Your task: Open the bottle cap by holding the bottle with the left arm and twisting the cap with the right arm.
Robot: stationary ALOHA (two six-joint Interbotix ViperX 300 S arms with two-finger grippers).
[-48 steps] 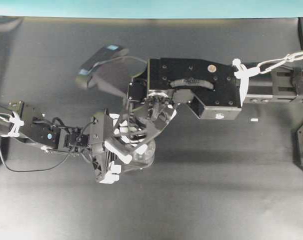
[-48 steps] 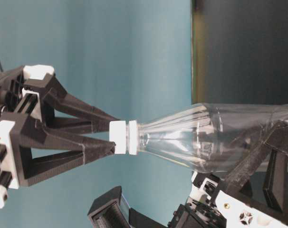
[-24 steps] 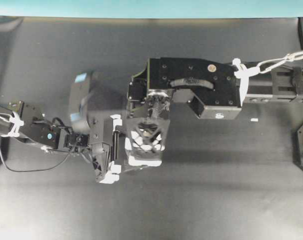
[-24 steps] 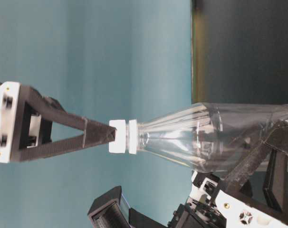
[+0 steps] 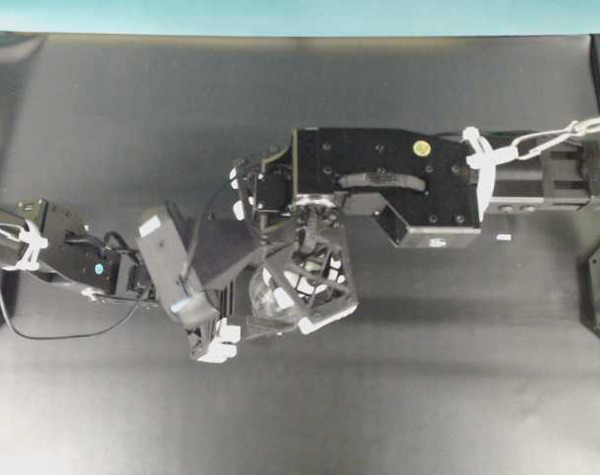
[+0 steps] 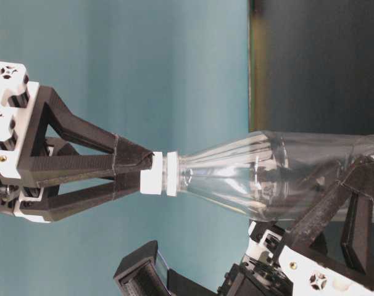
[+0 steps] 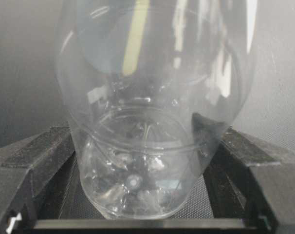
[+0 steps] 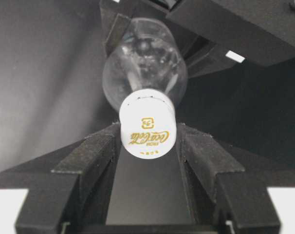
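- The bottle point(image 6: 279, 176) is standing upright near the middle of the dark tabletop point(image 5: 429, 376), clear of every edge.
- The left end effector point(image 7: 138, 195) is clamping the bottle's lower body, its black fingers point(image 7: 35, 161) pressing on both sides of the clear plastic.
- The left arm point(image 5: 72, 262) is reaching in from the tabletop's left edge.
- The right end effector point(image 8: 148, 139) is gripping the bottle cap point(image 8: 147, 130) from above, its two fingers point(image 8: 91, 156) touching the cap's opposite sides.
- The cap is sitting on the bottle's neck and is showing gold lettering on top.
- The right arm point(image 5: 399, 183) is stretching in from the right edge.
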